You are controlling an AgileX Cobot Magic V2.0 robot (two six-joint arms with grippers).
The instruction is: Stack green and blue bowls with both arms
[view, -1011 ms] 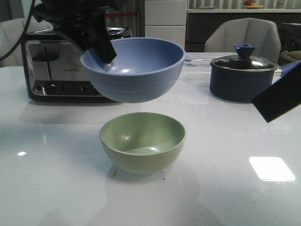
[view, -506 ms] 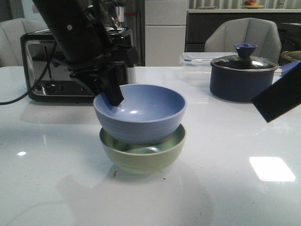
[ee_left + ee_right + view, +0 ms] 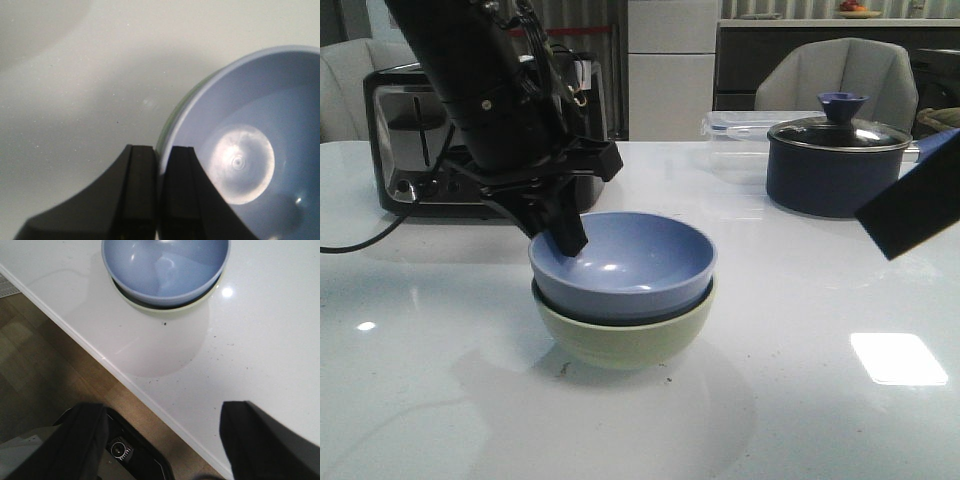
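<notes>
- The toaster (image 3: 410, 140) stands far behind the left gripper (image 3: 563, 232), out of the way of the work.
- The left gripper pinches the rim of the blue bowl (image 3: 625, 265). One finger is inside the bowl and one is outside, with only the thin wall between them, so the bowl cannot slip.
- The blue bowl sits right under and beside that gripper, down inside the green bowl (image 3: 625, 335). Only the green rim and lower side show, so I think the stack is as good as made.
- The green bowl rests on the white table (image 3: 820, 400), which keeps it steady while the blue one goes in.
- My guess is the next job is to let go of the rim and lift away.
- The dark pot (image 3: 835, 165) with its glass lid stands well off to the right, behind.
- The right gripper (image 3: 160, 440) is wide open and holds nothing. It hangs back near the table edge, away from the bowls, so it is not in the way.
</notes>
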